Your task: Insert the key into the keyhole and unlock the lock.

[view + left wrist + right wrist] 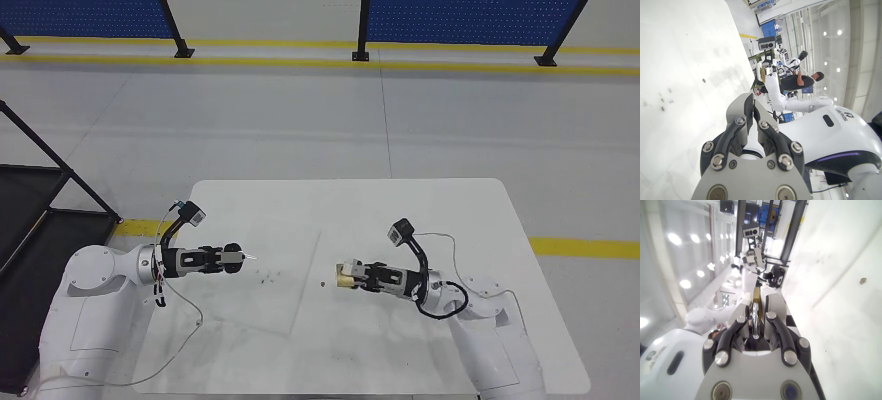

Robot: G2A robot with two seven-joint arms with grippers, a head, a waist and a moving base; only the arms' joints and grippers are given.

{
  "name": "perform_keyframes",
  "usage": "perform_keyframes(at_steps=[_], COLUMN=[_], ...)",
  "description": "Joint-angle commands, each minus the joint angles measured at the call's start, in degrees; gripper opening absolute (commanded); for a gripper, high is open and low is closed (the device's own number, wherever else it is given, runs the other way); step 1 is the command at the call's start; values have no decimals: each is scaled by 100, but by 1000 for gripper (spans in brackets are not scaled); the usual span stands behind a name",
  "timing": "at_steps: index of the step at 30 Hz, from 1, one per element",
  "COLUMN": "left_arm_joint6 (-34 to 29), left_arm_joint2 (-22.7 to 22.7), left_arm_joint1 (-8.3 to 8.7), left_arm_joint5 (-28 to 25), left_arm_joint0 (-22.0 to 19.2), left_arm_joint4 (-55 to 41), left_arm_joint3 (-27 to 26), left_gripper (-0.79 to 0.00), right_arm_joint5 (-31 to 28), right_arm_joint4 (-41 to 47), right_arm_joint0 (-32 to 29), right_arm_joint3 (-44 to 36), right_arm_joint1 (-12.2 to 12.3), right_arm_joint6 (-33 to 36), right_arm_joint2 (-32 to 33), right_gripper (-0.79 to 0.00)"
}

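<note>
White table point(420, 215), dark specks point(266, 278) near its middle; brass padlock point(756, 301) clamped between the fingers of the right gripper point(755, 292), over the table's middle; key point(249, 257) pinched in the closed left gripper point(753, 98), pointing toward the padlock, well apart from it.
</note>
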Motion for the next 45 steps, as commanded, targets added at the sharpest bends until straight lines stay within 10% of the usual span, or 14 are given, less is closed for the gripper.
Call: perform_keyframes(at_steps=[1,21,45], left_arm_joint6=[0,0,1734], left_arm_joint2=[0,0,1996], left_arm_joint1=[0,0,-13], left_arm_joint5=[0,0,-1733], left_arm_joint0=[0,0,-219], left_arm_joint4=[0,0,908], left_arm_joint3=[0,0,-313], left_gripper=[-785,-785,-785], right_arm_joint5=[-175,-607,-607], right_arm_joint4=[-71,-140,-140], right_arm_joint0=[-34,-183,-183], right_arm_joint3=[31,187,187], right_arm_joint1=[-2,8,8], right_arm_joint6=[-205,-1056,-1056], right_arm_joint2=[-90,-339,-339], right_gripper=[-785,-785,-785])
